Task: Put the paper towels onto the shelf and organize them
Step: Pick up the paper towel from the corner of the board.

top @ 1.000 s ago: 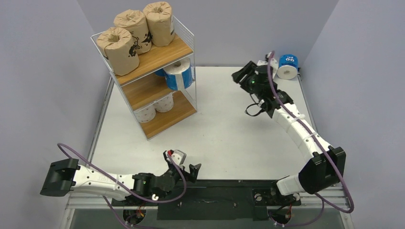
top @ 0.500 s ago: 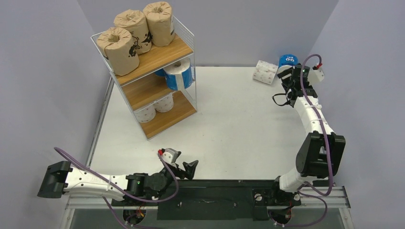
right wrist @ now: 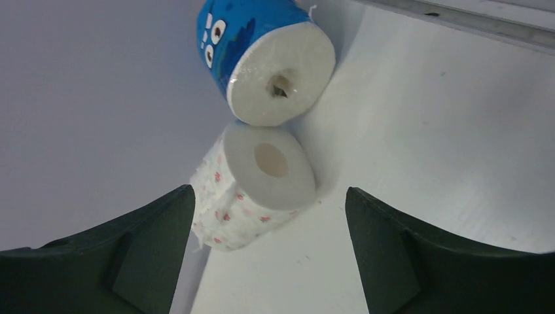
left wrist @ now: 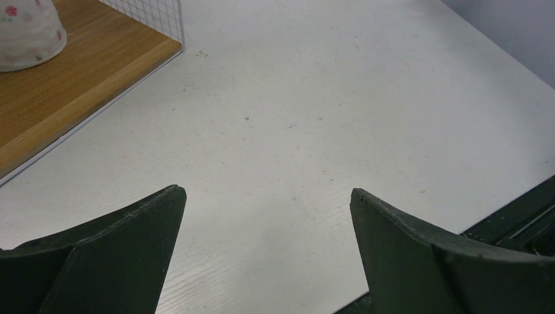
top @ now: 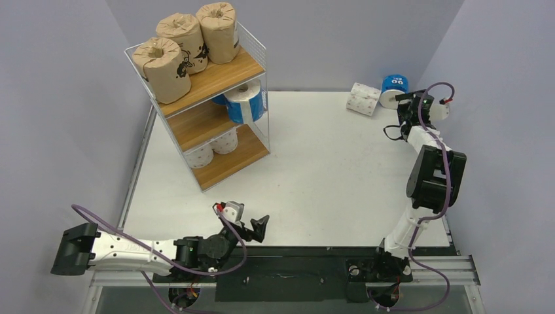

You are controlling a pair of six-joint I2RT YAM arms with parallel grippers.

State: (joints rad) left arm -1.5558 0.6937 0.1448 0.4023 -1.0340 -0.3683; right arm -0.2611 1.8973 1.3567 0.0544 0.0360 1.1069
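The shelf (top: 171,140) stands at the back left. Three brown-wrapped paper towels (top: 186,39) sit on its top board, a blue-wrapped roll (top: 245,103) on the middle one, and white flowered rolls (top: 213,149) at the bottom. On the table's far right corner lie a blue roll (top: 394,85) and a white flowered roll (top: 364,99). My right gripper (top: 404,106) hovers open just beside them; in its wrist view the white roll (right wrist: 255,186) lies ahead of the open jaws (right wrist: 268,191) and the blue roll (right wrist: 265,59) behind it. My left gripper (top: 252,226) is open and holds nothing, low by the near edge.
In the left wrist view the bottom wooden board (left wrist: 78,85), a white flowered roll (left wrist: 26,33) and the wire mesh (left wrist: 150,13) sit at the upper left. Grey walls close in the table (top: 314,170) at the back and on both sides. A dark rail (top: 294,268) runs along the near edge.
My right arm swung from the table's middle back to the far right corner, beside the two rolls, and its jaws widened. The left gripper barely moved.
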